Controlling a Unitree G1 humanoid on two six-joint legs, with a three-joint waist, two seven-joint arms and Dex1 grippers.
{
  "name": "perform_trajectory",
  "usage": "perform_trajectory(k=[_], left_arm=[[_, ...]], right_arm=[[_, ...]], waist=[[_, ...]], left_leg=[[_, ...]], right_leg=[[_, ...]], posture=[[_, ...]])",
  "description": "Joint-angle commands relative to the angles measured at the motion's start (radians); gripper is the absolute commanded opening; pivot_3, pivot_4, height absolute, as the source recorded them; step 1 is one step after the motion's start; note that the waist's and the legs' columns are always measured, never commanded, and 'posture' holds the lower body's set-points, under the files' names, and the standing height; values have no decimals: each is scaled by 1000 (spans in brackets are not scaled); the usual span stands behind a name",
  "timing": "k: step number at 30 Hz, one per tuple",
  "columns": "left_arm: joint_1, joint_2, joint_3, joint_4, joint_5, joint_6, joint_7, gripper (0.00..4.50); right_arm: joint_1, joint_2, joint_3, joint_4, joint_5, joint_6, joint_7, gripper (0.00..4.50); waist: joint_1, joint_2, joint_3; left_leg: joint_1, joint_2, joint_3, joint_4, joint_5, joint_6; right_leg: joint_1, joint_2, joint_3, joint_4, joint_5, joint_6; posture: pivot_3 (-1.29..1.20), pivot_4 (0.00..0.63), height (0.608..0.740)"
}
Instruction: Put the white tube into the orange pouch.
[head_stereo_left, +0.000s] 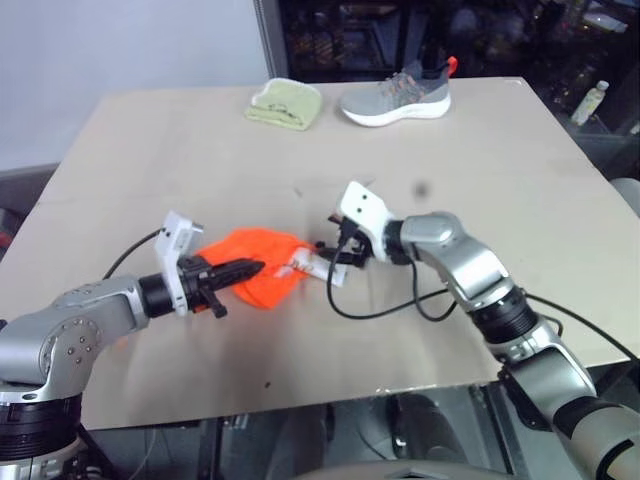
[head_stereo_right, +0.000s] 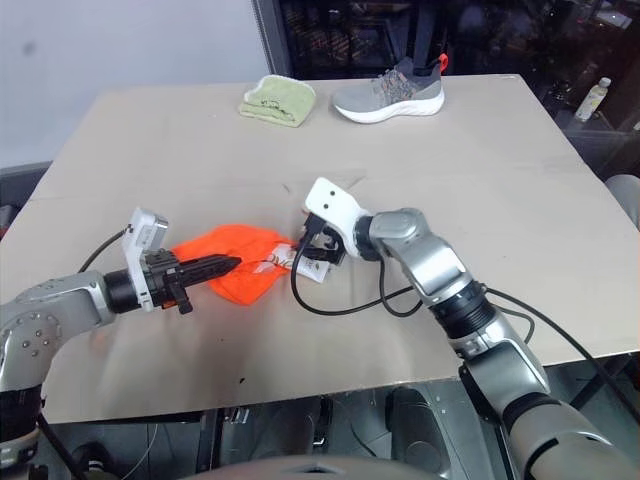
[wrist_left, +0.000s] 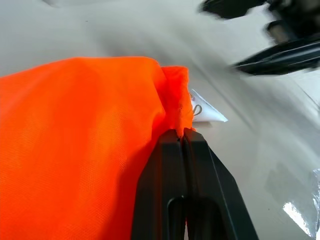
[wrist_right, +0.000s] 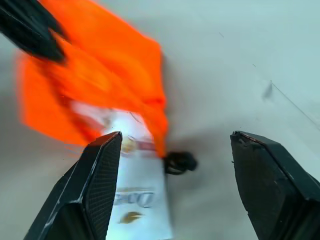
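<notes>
At mid-frame the white tube (wrist_right: 137, 200) sits partly inside the orange pouch (head_stereo_left: 262, 262), whose rim the left gripper (head_stereo_left: 245, 268) pinches, the right gripper (wrist_right: 172, 195) spread wide, tube's end still outside.

Bare table (head_stereo_left: 200, 150) lies open between the orange pouch (head_stereo_left: 262, 262) and the far green cloth (head_stereo_left: 285, 103) and grey shoe (head_stereo_left: 397, 97); both arms crowd the pouch mouth
</notes>
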Motion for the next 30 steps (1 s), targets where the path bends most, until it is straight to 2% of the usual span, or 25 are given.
perform_trajectory(k=[1,6,11,14,20,27,30], left_arm=[[-20,-5,25,-59,-38,9,18,0],[-8,0,38,-91,-58,13,30,0],[40,19,63,-119,-60,3,3,0],[81,41,81,-130,-53,-2,-26,0],[148,85,130,-126,-52,-16,-95,0],[94,91,148,-93,-83,-8,-98,0],[79,90,145,-91,-92,-2,-95,0]], right_arm=[[-34,-12,13,53,-81,-98,-45,3506],[-43,-63,-11,154,-134,-183,-50,3506],[-35,-5,24,240,-134,-230,-1,3506],[-25,35,0,215,-97,-192,30,3506],[11,25,-26,95,-46,-102,95,3506],[30,32,-12,51,-27,-51,107,3506],[36,16,22,50,-56,-88,116,3506]], waist=[[1,0,0],[6,0,0],[-7,0,0],[-11,0,0],[6,1,0],[2,1,0],[0,0,0]], left_leg=[[0,0,0,0,0,0],[-1,-1,-1,0,0,0],[0,1,1,-1,0,0],[1,2,2,-2,0,0],[0,1,2,-1,0,0],[0,2,1,-1,0,-1],[0,1,1,-1,0,-1]], right_leg=[[0,0,0,0,0,0],[0,-1,0,-1,0,0],[0,2,1,-1,0,0],[-1,4,3,-1,0,-1],[-1,1,2,-2,0,-1],[0,2,1,-3,0,-1],[0,2,1,-2,0,-1]], posture=[[0,150,740],[0,150,740],[0,150,740],[0,150,740],[0,150,740],[0,150,740],[0,150,740]])
